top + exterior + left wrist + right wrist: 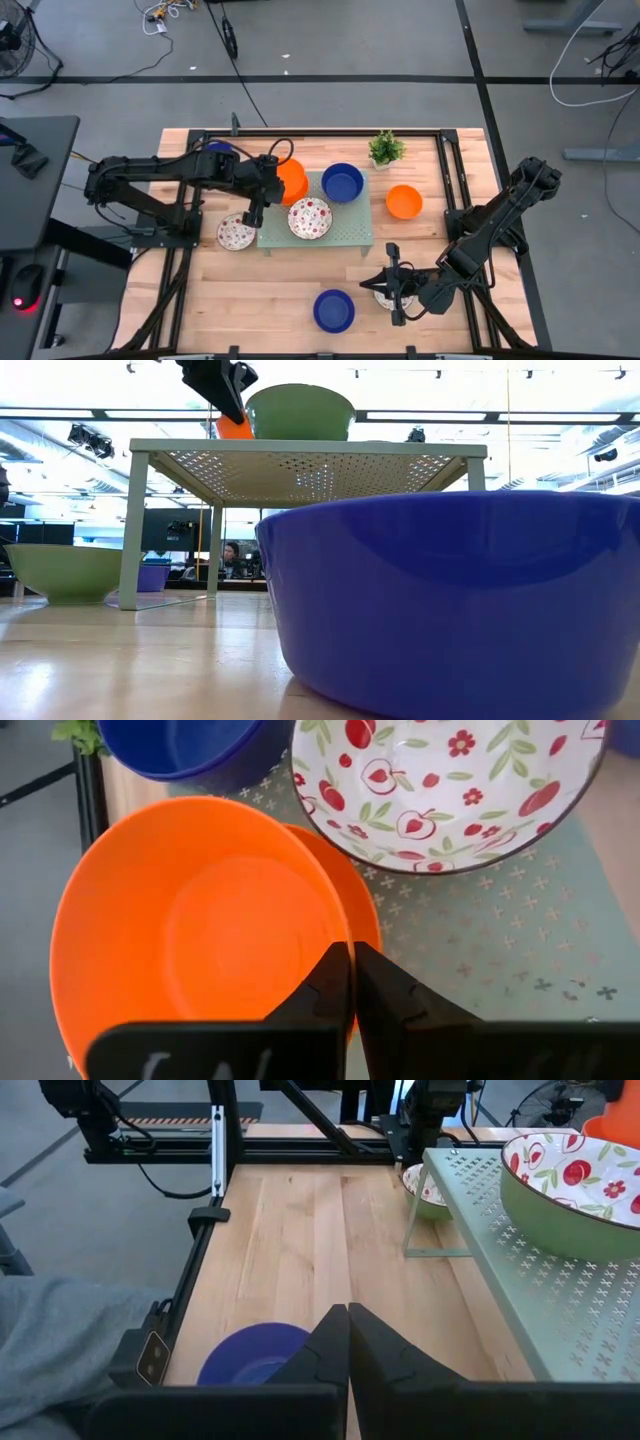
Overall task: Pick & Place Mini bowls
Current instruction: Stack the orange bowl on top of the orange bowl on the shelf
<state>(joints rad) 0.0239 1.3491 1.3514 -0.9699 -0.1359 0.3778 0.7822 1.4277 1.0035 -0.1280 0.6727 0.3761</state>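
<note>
My left gripper (pixel 277 186) is shut on an orange mini bowl (pixel 190 930) at the far left corner of the pale green tray (pixel 355 232). A second orange rim (pixel 366 910) shows just beneath that bowl. On the tray stand a blue bowl (pixel 343 182) and a white red-speckled bowl (pixel 310 218). Another speckled bowl (pixel 236 232) rests on the table left of the tray, and an orange one (pixel 404 201) right of it. My right gripper (pixel 368 284) hangs shut and empty near the front, beside a blue bowl (pixel 333 310). My left gripper pinches the orange bowl's rim (pixel 340 935) between its two fingers, one inside the bowl and one outside. The fingers slant down at it from the table's left. The bowl stays mouth up, higher than the tray top (pixel 300 450); whether it is clear of the orange rim below, I cannot tell.
A small potted plant (pixel 386 148) stands beyond the tray's far right corner. A further blue bowl (pixel 220 147) shows behind the left arm. Something pale (pixel 383 294) lies partly hidden under the right gripper. Bare wood (pixel 260 290) stretches along the near left.
</note>
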